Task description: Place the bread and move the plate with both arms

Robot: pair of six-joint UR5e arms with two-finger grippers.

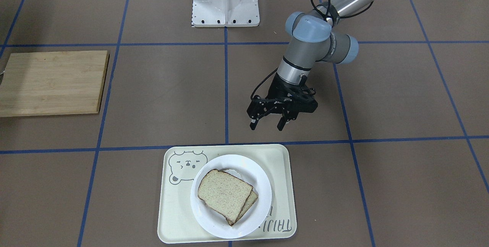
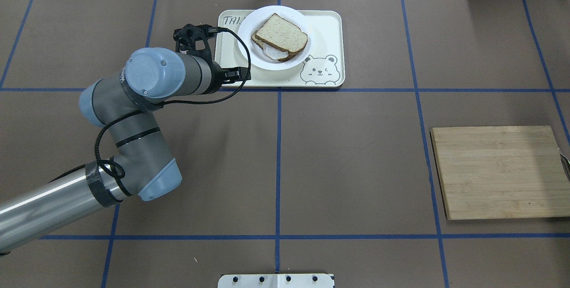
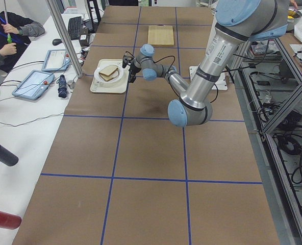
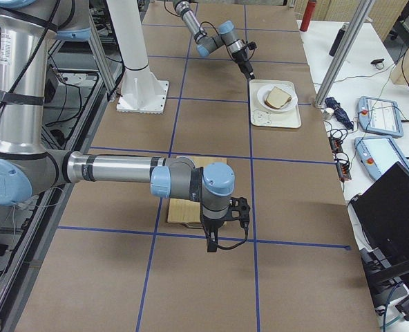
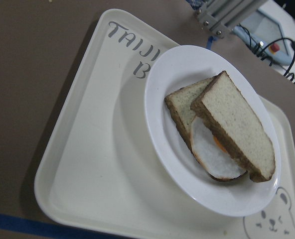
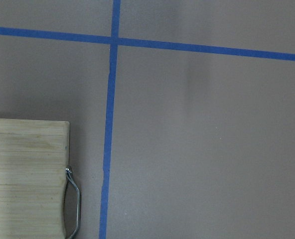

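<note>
At the lower centre of the front-facing view, the plain pale wheat bread slice (image 1: 224,192) lies on an egg-topped slice (image 5: 215,157), on the small glossy white round plate (image 1: 261,201) in a cream bear-printed tray (image 1: 282,170). An uneven two-armed lift could slide the bread off. Further up the frame, the left end effector (image 1: 266,126) hangs just beyond the tray, fingers apart; a low approach could nudge the tray. The right end effector's fingers are apart

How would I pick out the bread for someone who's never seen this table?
Find the cream bear tray on the table's side opposite the robot's base; a white plate sits on it. The bread is the plain top slice, lying over a second slice with fried egg.
</note>
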